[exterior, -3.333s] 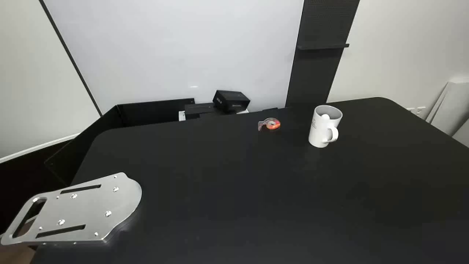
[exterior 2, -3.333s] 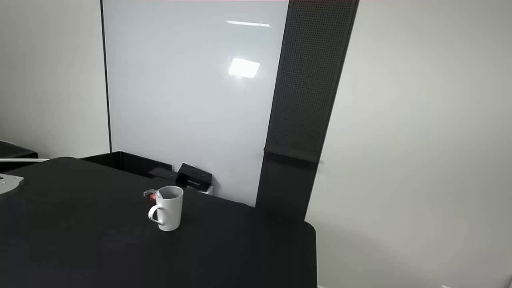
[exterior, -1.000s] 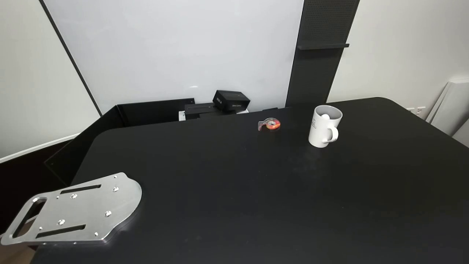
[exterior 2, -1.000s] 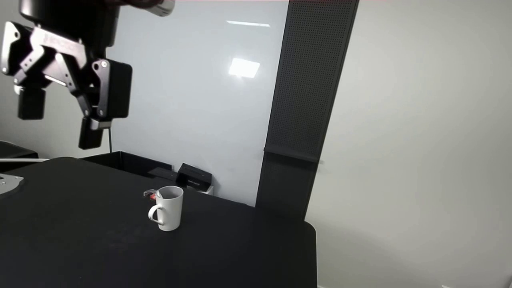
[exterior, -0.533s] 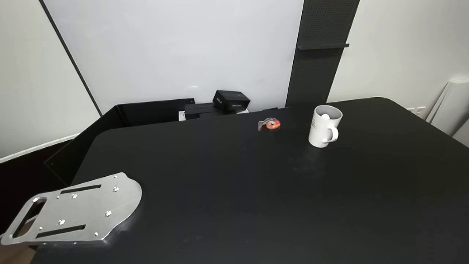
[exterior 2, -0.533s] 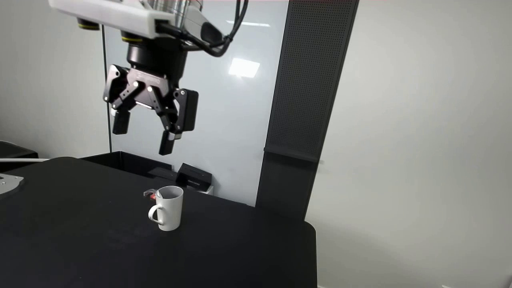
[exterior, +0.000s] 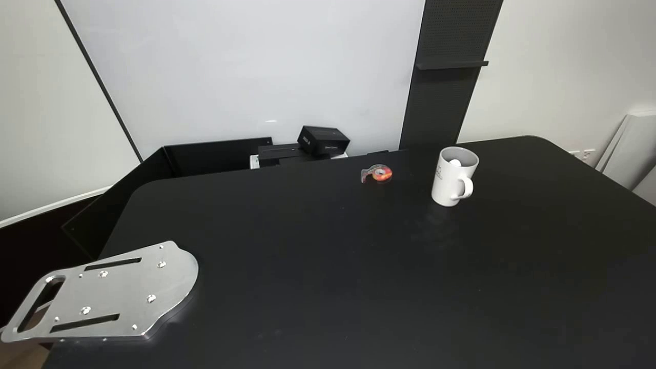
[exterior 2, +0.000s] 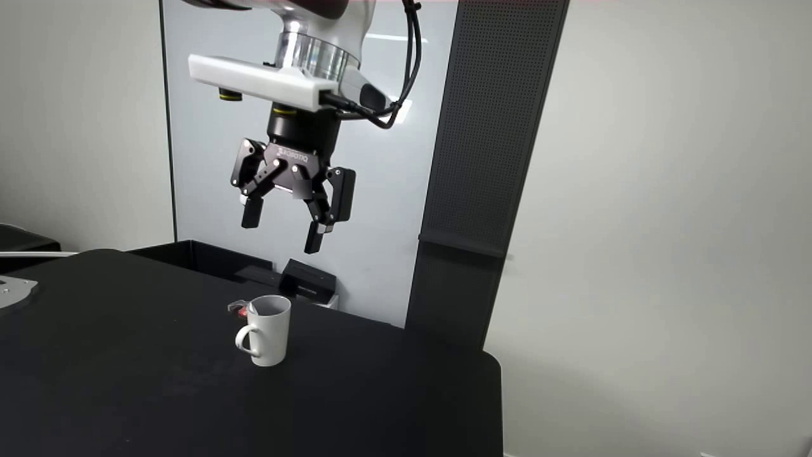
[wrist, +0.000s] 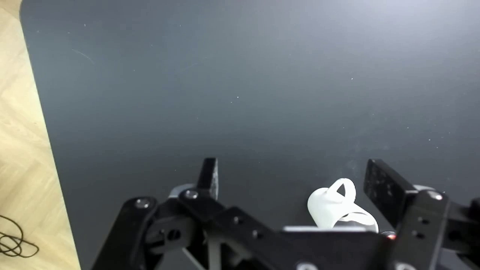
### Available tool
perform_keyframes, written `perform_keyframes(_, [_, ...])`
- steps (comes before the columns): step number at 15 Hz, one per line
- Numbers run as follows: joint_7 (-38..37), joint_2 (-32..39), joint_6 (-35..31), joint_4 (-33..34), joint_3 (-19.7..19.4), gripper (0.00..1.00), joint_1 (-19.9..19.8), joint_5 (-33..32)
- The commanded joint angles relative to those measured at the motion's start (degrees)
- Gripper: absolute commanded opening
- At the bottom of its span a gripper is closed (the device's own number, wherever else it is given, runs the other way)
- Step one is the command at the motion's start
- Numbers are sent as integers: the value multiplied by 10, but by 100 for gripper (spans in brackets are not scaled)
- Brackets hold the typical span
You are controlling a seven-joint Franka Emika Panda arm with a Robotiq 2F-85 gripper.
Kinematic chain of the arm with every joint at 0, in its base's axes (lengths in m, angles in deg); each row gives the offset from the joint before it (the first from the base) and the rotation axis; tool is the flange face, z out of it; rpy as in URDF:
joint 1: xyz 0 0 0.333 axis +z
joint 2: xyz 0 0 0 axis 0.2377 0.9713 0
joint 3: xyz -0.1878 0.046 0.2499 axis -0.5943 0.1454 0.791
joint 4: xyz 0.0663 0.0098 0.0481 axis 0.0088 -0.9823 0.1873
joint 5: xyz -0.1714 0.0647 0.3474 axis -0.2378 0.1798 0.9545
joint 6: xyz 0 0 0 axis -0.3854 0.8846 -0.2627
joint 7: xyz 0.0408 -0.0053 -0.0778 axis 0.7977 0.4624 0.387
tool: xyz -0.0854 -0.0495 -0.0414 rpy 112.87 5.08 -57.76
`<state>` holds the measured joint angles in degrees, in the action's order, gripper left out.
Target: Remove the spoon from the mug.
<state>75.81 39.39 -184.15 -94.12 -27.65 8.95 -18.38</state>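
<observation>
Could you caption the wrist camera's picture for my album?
Open, empty tool above a dark table, where a white mug stands upright.

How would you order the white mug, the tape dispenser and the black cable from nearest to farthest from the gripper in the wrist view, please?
1. White mug: on the table, lower right, showing through the open gripper.
2. Tape dispenser: just past the mug, mostly hidden, a red sliver showing.
3. Black cable: on the floor, far lower left.

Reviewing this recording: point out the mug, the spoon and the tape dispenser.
Mug [exterior 2: 270, 333]: in an exterior view, on its outer side wall.
Spoon [exterior: 455, 163]: in an exterior view, on its rounded white end inside the mug.
Tape dispenser [exterior: 382, 177]: in an exterior view, on its orange ring.
</observation>
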Motion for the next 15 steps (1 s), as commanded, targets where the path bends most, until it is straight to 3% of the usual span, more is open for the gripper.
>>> perform_keyframes(1, [0, -3, 1, -1, 10, 100, -10, 0])
perform_keyframes(8, [0, -8, 1, -2, 10, 100, -11, 0])
perform_keyframes(15, [-11, 50, -10, 58, 29, 100, -4, 10])
